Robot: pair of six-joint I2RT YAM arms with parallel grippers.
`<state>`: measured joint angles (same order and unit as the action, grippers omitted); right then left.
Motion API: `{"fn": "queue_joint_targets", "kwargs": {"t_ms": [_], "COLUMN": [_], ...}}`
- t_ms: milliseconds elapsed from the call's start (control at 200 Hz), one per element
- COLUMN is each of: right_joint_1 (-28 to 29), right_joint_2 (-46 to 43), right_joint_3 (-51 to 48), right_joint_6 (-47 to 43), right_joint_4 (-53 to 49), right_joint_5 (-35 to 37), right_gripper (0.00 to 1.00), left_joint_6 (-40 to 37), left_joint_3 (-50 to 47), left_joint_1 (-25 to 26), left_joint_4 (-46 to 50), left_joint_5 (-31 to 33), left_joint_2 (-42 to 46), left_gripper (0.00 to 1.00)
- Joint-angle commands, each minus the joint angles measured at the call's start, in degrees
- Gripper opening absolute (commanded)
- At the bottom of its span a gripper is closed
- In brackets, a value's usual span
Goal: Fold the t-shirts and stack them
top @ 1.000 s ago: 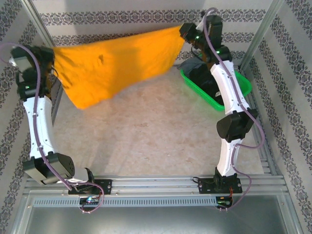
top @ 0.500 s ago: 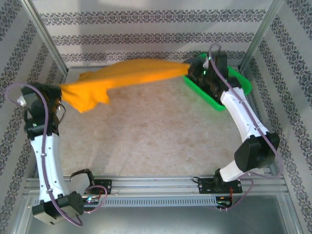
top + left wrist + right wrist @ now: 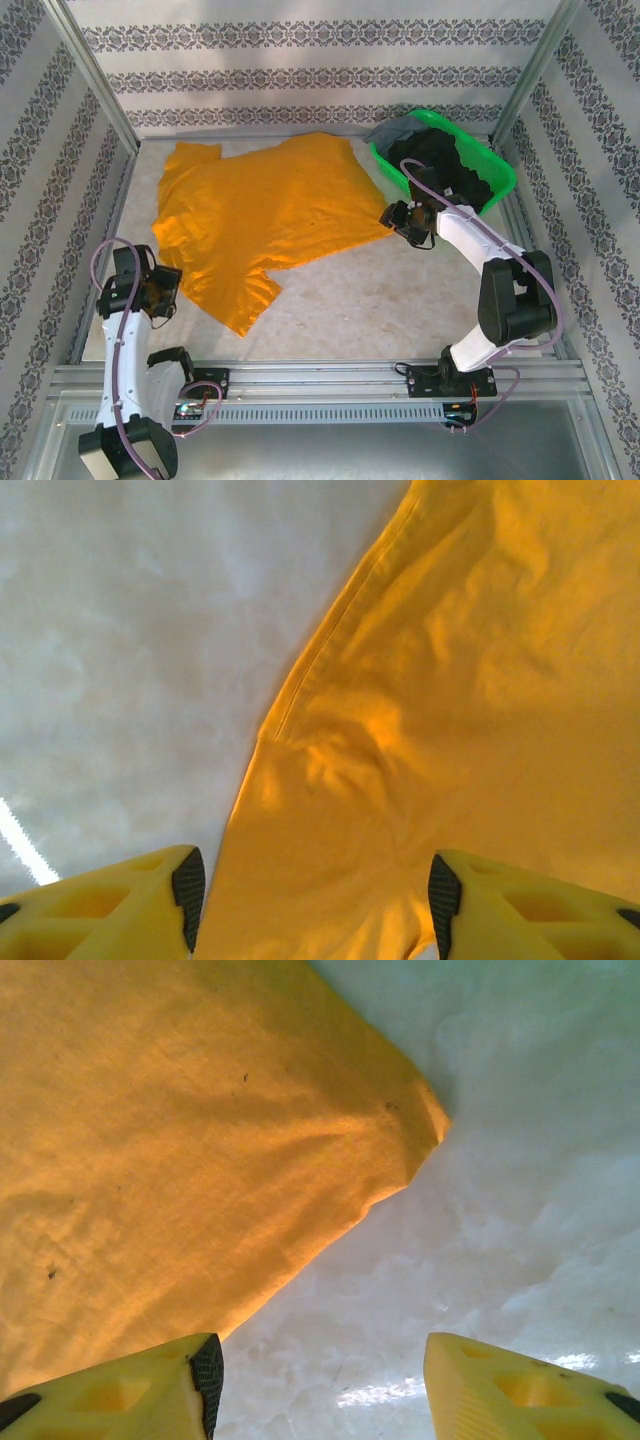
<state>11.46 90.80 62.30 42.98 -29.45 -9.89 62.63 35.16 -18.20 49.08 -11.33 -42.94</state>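
Orange-yellow t-shirt (image 3: 265,215) lies spread out flat on the table (image 3: 400,290), between the two pincers, with some wrinkles. Left pincer (image 3: 165,290) sits low at the shirt's near left edge. In its wrist view, left pincer (image 3: 314,885) is wide apart, jaws gripping nothing. The shirt (image 3: 480,680) passes under the gap between the fingers (image 3: 188,880) and runs ahead and to the right of them. A hemmed edge slants away in front, with bare table (image 3: 120,630) ahead to the left. Right pincer (image 3: 398,218) sits just beside the shirt's near right corner. In its wrist view, right pincer (image 3: 320,1365) is likewise wide apart and grips nothing. The shirt (image 3: 150,1140) lies ahead and to the left of it, its corner pointing right. Bare table (image 3: 520,1160) is under the gap and to the right. Whether either pincer's fingers touch the cloth, cannot tell. Beyond the right pincer stands the green basket (image 3: 503,180), with dark t-shirts (image 3: 455,165) heaped inside; their count is unclear. A grey one (image 3: 392,130) hangs over its far left rim.
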Motion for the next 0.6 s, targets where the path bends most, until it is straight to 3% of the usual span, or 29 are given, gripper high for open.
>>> {"fn": "queue_joint_targets", "kwargs": {"t_ms": [0, 170, 330, 425, 595], "right_joint_1": [1.86, 1.99, 2.12, 2.29, 2.33], "right_joint_2": [1.14, 3.79, 5.15, 5.52, 5.05], "right_joint_3": [1.28, 0.71, 2.19, 2.60, 1.82], "right_joint_6": [-2.57, -3.20, -3.78, -3.65, -3.19], "right_joint_4": [-1.36, 0.59, 0.89, 0.89, 0.88], "right_joint_5": [3.44, 3.77, 3.01, 2.72, 2.93], "right_gripper": [0.55, 0.52, 0.52, 0.53, 0.53], "left_joint_6": [0.41, 6.58, 17.22, 23.72, 30.04], "left_joint_3": [-1.95, -5.92, -8.66, -11.19, -12.82], "left_joint_1": [1.65, 10.10, 28.30, 36.44, 43.33], "left_joint_4": [6.11, 2.83, -1.87, -7.69, -16.74], "left_joint_5": [-3.65, -6.59, -4.23, -2.64, -2.11], "left_joint_2": [0.76, -0.72, -5.66, -7.32, -13.07], "left_gripper": [0.58, 0.51, 0.51, 0.52, 0.51]}}
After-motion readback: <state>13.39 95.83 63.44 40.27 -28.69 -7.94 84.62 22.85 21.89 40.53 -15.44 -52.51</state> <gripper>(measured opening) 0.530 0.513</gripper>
